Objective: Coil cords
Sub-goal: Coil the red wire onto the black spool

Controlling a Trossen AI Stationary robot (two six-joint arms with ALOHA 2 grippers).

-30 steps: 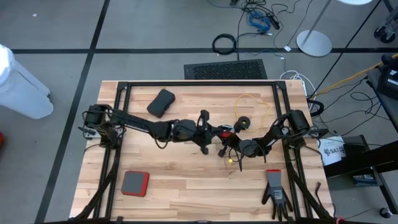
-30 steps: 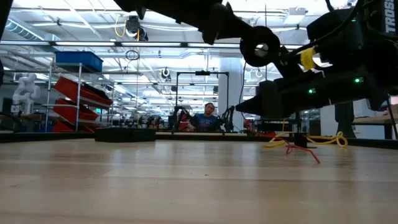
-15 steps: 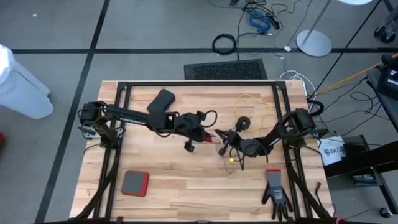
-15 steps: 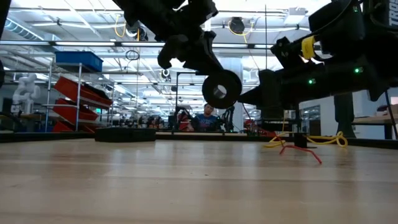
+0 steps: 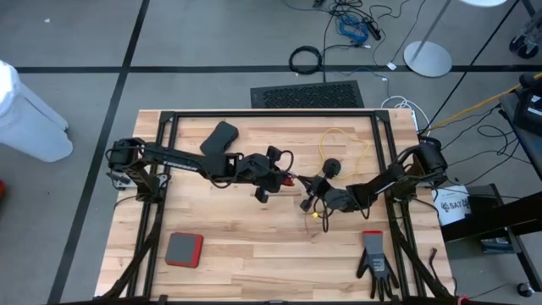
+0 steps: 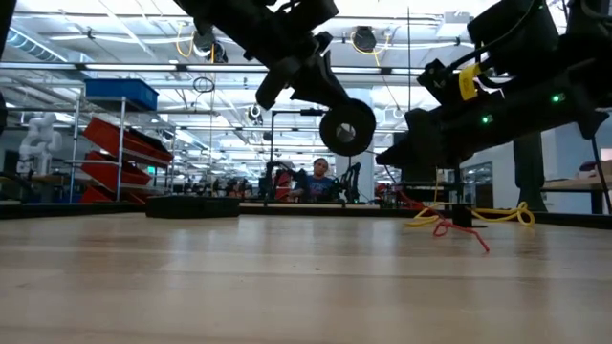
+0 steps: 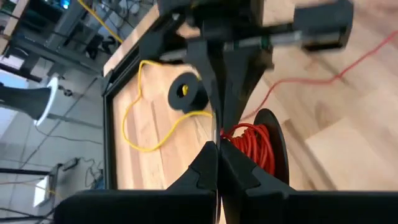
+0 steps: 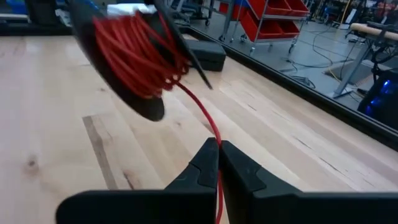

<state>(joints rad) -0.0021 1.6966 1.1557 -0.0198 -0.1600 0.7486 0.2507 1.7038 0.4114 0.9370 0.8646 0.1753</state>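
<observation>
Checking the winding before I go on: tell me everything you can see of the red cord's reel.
The reel is a small round black spool with loose red cord wound on it. It hangs tilted above the wooden table, gripped at its rim by the shut left gripper. A red strand runs from it into the shut right gripper.

The high view looks straight down on the whole wooden table (image 5: 254,246); the low view sits at tabletop height, facing level into the room behind. Each wrist view looks closely past its own fingers; both share the red-wound reel (image 7: 258,146).
</observation>
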